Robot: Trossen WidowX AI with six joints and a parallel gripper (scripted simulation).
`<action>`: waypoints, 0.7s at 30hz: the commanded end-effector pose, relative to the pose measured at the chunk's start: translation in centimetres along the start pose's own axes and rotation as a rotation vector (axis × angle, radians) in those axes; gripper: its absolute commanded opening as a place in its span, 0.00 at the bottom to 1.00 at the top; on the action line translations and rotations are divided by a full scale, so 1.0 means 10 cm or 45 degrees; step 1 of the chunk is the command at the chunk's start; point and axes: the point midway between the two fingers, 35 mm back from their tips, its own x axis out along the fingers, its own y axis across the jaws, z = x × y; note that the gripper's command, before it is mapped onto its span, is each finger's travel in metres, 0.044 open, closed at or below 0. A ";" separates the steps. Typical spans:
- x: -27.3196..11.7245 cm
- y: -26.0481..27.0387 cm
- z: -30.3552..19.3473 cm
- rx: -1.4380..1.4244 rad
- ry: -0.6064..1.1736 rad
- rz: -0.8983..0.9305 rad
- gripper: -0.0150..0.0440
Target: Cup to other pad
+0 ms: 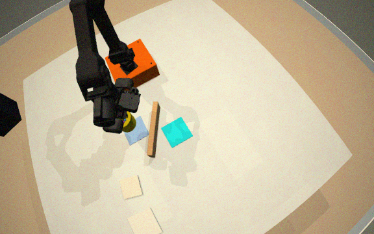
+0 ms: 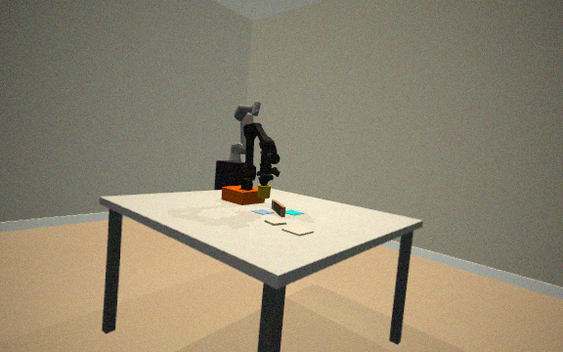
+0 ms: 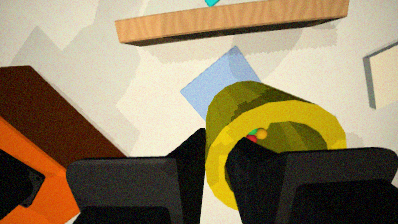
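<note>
Cup [image 1: 130, 124] [image 2: 264, 191] [image 3: 240, 107], likely stiff and light, hangs above the table near the blue pad [image 1: 137, 131] [image 2: 262, 211] [image 3: 215, 82]; the gripper [image 1: 122, 121] [image 2: 264, 183] [image 3: 212, 133] pinches its wall, a sensible hold if kept level, since loose marbles [image 3: 257, 134] could roll.

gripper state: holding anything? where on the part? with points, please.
Yellow cup [image 1: 130, 123] [image 2: 264, 191] [image 3: 280, 107], held by its wall near the rim: one finger of the gripper [image 3: 216, 145] inside the mouth, the other outside.
</note>
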 end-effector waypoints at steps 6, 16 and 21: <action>0.00 0.01 0.15 0.006 -0.001 -0.004 0.25; -0.01 0.02 0.33 0.007 -0.003 -0.007 0.25; -0.02 0.03 0.42 0.008 -0.004 -0.007 0.25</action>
